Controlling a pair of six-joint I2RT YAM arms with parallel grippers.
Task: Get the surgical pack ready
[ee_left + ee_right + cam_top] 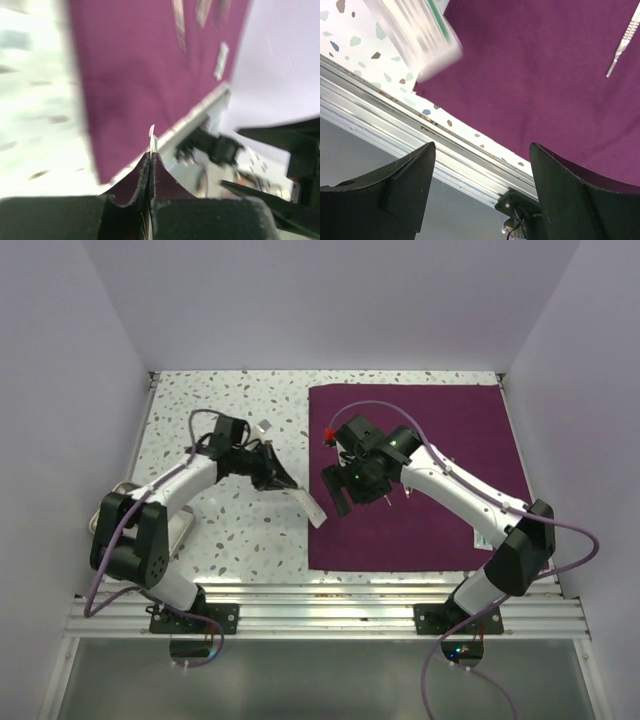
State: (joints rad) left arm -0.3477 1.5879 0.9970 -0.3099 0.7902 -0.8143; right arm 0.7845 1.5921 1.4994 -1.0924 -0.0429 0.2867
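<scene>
the cloth (420,540) lies spread flat over the right half of the desk. its far edge sits close to the desk's far edge and its near edge just short of the rail (330,592) along the near edge. i judge it is laid open like this so items can be set out on it before it is folded up. several slim steel tools lie on it near one another, with a white packet on its right part.

at the cloth's left edge, about midway between the desk's near and far edges, the left claw (283,480) is pinched tight on a thin white packet (314,510). it grips one end, so the free end reaches over the cloth's border, as the claw carries the packet off to the left. the left wrist view shows the pads pressed together with the packet edge-on between them.

the right claw (338,498) hovers over the left part of the cloth, just beside the packet. its fingers (395,190) are spread wide with nothing between them. it has likely just let go of the packet, having handed it to the left claw.
</scene>
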